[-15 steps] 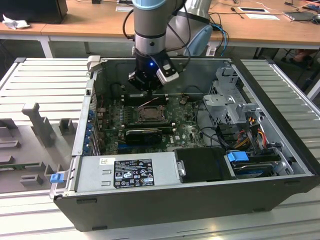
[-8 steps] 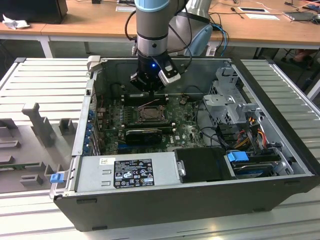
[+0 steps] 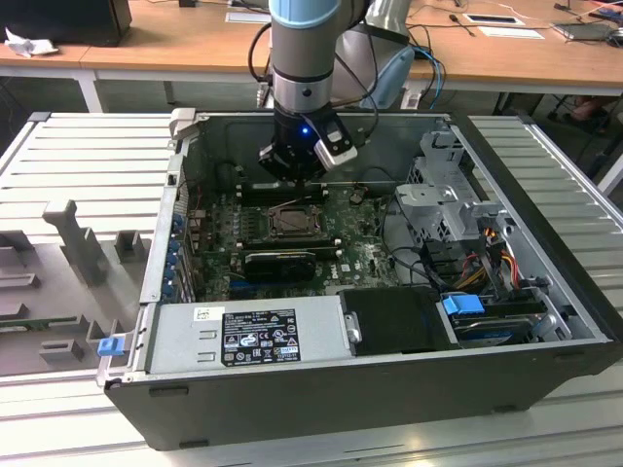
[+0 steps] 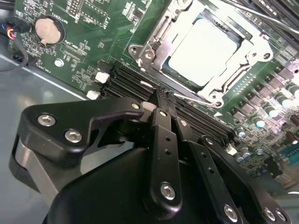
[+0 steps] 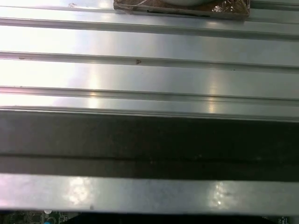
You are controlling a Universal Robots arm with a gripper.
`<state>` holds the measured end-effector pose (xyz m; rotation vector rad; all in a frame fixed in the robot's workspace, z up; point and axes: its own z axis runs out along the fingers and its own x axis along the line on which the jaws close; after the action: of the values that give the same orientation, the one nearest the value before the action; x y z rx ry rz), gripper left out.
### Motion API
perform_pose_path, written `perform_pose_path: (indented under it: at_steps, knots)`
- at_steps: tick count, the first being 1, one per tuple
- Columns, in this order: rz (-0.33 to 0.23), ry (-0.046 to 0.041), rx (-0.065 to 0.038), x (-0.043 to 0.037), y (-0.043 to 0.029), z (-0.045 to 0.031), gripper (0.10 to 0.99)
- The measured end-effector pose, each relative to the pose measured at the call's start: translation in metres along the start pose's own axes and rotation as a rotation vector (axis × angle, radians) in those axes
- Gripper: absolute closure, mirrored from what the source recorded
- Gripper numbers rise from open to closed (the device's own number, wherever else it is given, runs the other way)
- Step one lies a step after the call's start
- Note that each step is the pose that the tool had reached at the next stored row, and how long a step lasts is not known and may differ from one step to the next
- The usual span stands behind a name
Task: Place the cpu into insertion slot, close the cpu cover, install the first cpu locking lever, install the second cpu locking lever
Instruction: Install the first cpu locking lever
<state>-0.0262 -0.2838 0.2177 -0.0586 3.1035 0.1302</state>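
Note:
The cpu lies flat and pale in the insertion slot on the green motherboard. Over it, the silvery cpu cover lies down as a frame around its edges. A thin wire locking lever runs along the socket's side, just past my fingertips. My gripper is shut, its black fingers pressed together with nothing seen between them. In the exterior view the gripper hangs inside the open case, just behind the socket and slightly above the board.
A black card sits in front of the socket, with memory slots beside it. A drive cage and cables fill the exterior view's right. The power supply is at the front. Ribbed metal panel borders the case.

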Motion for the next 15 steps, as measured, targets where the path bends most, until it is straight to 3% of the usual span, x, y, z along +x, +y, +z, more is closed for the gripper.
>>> perform_pose_path:
  at_steps: [15]
  knots:
    - [-0.001,0.0001,0.0,-0.0022,-0.0007,0.0073,0.98]
